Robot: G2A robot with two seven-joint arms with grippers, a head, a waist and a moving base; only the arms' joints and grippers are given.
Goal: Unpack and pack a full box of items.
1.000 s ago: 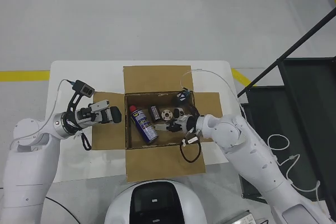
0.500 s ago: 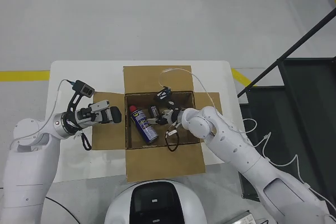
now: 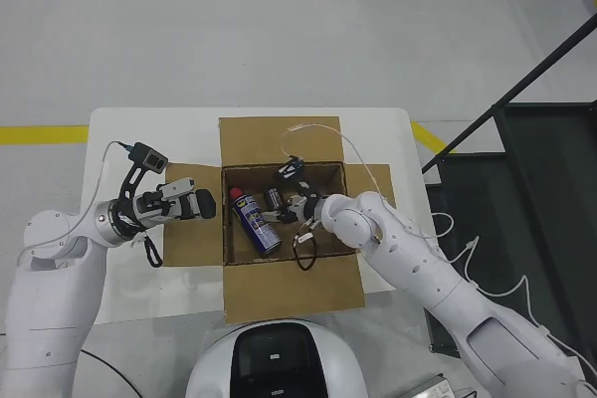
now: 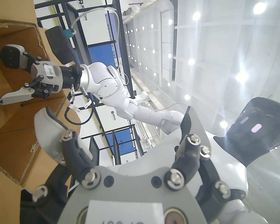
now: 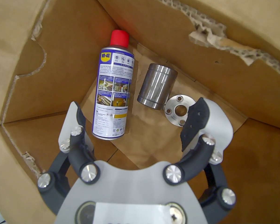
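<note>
An open cardboard box (image 3: 279, 139) sits mid-table with its flaps spread flat. On its floor lie a blue spray can with a red cap (image 5: 113, 89) (image 3: 254, 221), a shiny steel cylinder (image 5: 156, 86) and a round metal flange (image 5: 177, 113). My right gripper (image 5: 136, 108) (image 3: 284, 207) hangs open inside the box, just above the cylinder and flange, holding nothing. My left gripper (image 4: 115, 117) (image 3: 194, 204) is open and empty over the box's left flap, pointing toward the box. From the left wrist view the right gripper (image 4: 8, 76) shows between the box walls.
The white table (image 3: 149, 139) has bare room left of and behind the box. A black metal rack (image 3: 537, 169) stands beyond the table's right edge. White cables loop from the right arm over the box's far flap.
My right gripper has moved left and deeper into the box, from the right side to over the cylinder and flange. The left arm has stayed still.
</note>
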